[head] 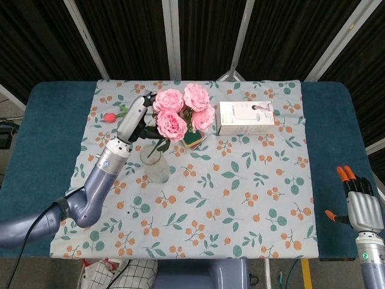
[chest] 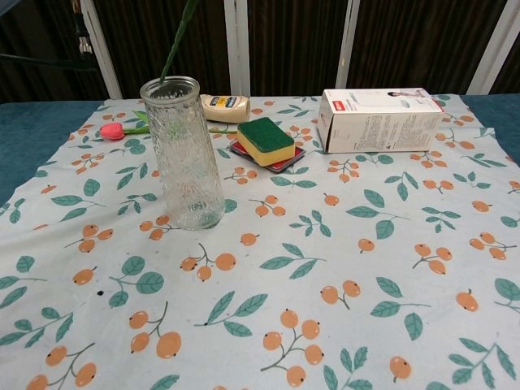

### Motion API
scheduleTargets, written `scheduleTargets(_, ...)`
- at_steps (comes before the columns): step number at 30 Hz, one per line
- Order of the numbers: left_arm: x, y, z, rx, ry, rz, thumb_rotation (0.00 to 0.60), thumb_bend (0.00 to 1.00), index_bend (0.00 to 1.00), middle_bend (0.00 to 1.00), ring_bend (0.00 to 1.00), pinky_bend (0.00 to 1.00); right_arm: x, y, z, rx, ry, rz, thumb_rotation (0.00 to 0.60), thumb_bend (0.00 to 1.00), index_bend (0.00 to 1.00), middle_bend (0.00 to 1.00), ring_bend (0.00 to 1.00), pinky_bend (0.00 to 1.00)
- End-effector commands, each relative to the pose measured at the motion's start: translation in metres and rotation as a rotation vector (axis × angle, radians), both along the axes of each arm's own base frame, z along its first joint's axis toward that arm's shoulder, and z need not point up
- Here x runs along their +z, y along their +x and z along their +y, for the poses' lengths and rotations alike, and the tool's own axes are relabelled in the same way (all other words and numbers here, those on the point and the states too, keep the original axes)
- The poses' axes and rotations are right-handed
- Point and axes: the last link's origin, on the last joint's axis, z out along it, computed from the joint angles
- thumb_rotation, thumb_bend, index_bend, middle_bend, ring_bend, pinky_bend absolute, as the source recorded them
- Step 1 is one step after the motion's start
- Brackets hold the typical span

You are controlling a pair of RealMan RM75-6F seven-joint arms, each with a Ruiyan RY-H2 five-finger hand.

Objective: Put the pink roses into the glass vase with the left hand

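A bunch of pink roses (head: 180, 109) is held up by my left hand (head: 136, 119), which grips the stems just below the blooms. The green stem (chest: 175, 39) slants down to the mouth of the glass vase (chest: 184, 154); its tip sits right at the rim. The vase (head: 155, 164) stands upright on the floral cloth, below and slightly right of my left hand. My right hand (head: 361, 203) hangs off the table's right front edge, fingers apart, holding nothing. The chest view shows neither hand.
Behind the vase lie a pink tulip (chest: 114, 130), a small cream bottle (chest: 224, 104), and a green-and-yellow sponge (chest: 265, 140) on a red dish. A white carton (chest: 380, 119) lies on its side at the back right. The floral tablecloth (chest: 341, 276) covers the table.
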Motion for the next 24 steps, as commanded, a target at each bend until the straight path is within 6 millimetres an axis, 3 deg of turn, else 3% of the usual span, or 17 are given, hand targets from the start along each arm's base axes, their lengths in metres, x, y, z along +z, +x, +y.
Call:
scheduleTargets(1,-0.002,-0.010,-0.002,0.000,-0.004,-0.001,0.600,0.42,0.45,0.49,0.44,0.59,0.002,0.000,0.001,-0.001,-0.005,-0.009,0.600,0.07,0.00,0.00,0.08,0.00)
scheduleTargets(11,-0.014,-0.030,-0.005,0.005,-0.043,-0.027,0.600,0.42,0.45,0.49,0.44,0.59,0.005,-0.002,0.001,-0.001,-0.023,-0.023,0.600,0.07,0.00,0.00,0.08,0.00)
scheduleTargets(19,-0.019,-0.031,-0.004,-0.001,-0.056,-0.037,0.600,0.40,0.45,0.49,0.43,0.59,0.005,-0.001,0.000,0.004,-0.027,-0.030,0.600,0.07,0.00,0.00,0.08,0.00)
scheduleTargets(24,-0.027,-0.046,-0.008,0.013,-0.076,-0.035,0.600,0.40,0.44,0.48,0.41,0.59,0.004,0.000,0.001,0.012,-0.027,-0.029,0.600,0.07,0.00,0.00,0.08,0.00)
